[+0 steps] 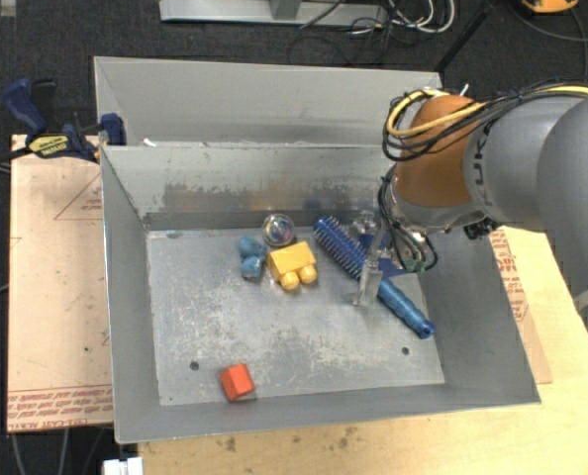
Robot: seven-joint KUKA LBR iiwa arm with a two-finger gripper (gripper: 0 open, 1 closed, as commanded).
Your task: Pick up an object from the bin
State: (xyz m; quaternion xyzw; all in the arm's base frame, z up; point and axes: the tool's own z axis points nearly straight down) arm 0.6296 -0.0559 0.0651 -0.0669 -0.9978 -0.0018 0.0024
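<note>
Camera view puts my tool (368, 287) over the blue brush (338, 245) (right half of the bin (274, 359)). Spread or pressed together, I can't tell.

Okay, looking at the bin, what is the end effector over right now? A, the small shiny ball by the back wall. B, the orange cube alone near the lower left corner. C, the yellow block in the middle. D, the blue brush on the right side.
D: the end effector hangs directly above the blue brush, about where its bristled head meets the handle.
</note>
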